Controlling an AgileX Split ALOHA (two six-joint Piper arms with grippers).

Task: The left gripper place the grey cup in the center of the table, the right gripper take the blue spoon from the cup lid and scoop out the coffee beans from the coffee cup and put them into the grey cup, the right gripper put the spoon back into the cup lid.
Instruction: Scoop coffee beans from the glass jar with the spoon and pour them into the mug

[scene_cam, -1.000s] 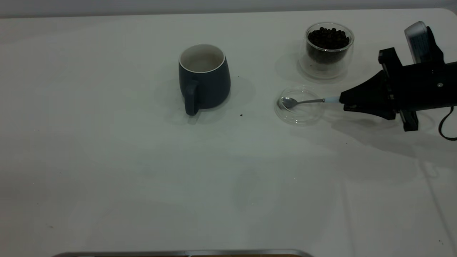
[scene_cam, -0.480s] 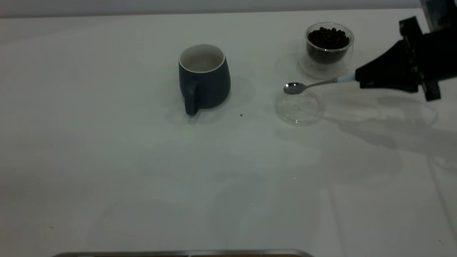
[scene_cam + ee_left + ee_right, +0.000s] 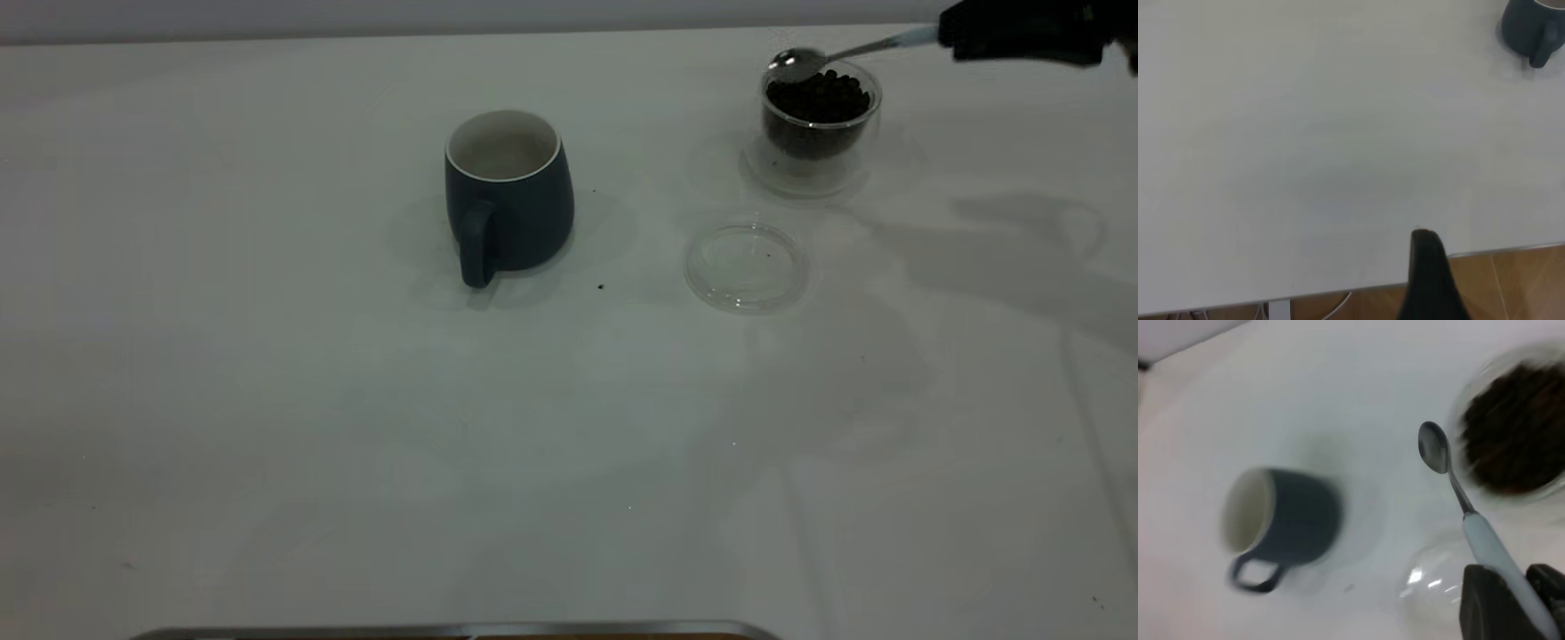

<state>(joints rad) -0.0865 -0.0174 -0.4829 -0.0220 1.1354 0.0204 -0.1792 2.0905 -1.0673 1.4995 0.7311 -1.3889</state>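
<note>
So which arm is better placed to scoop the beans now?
The right. Its claw holds the blue spoon, whose bowl hangs over the coffee cup and its coffee beans. The left claw sits back at the table edge.

No text, label, brand, number or sign can be read in any view.
</note>
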